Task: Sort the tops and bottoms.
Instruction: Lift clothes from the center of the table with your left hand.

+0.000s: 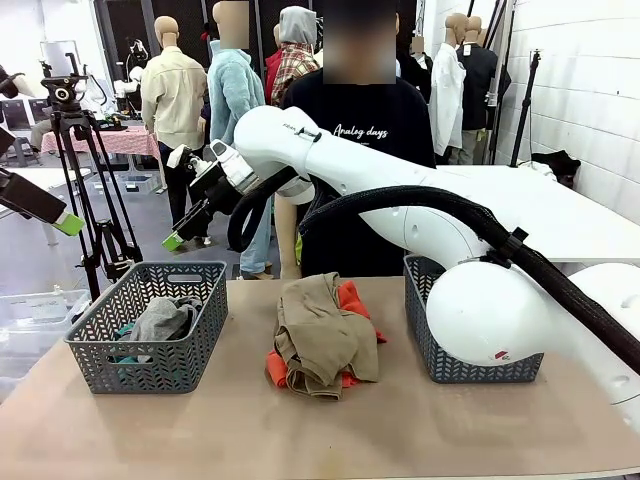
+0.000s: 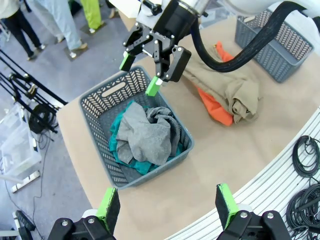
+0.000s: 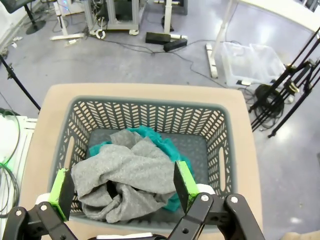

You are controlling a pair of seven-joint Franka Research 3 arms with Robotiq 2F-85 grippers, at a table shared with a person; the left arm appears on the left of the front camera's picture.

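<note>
The right tool hung spread over the basket at the counter's left edge; the left tool gaped too. The khaki garment overlapped the orange garment: one pinch could drag both.

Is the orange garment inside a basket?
No, the orange garment lies on the table, partly under the khaki garment.

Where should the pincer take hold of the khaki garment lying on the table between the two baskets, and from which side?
Pinch a raised fold near the middle of the khaki garment, coming straight down from above. It lies crumpled in a heap over the orange garment, so a shallow pinch on a high ridge probably lifts it alone.
</note>
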